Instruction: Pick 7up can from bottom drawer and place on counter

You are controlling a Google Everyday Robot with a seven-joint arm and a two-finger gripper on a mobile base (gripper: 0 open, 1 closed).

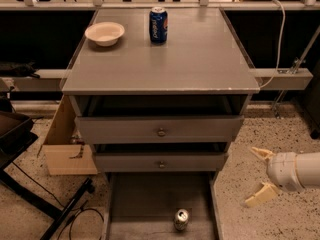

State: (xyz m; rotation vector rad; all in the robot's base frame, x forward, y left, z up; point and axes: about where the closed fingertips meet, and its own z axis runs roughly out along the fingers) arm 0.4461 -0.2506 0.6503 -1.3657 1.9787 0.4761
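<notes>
The 7up can (181,219) stands upright on the floor of the pulled-out bottom drawer (145,204), near its front middle, silver top showing. My gripper (256,176) is at the lower right, over the speckled floor to the right of the drawer, fingers spread open and empty, pointing left. It is well apart from the can, to the can's right and a little higher in the view. The counter (200,59) is the grey top of the cabinet.
On the counter stand a blue Pepsi can (158,25) and a white bowl (104,33). Two knobbed grey drawers (160,130) sit above the bottom drawer. A cardboard box (65,144) is left of the cabinet. A dark stand and cables lie at lower left.
</notes>
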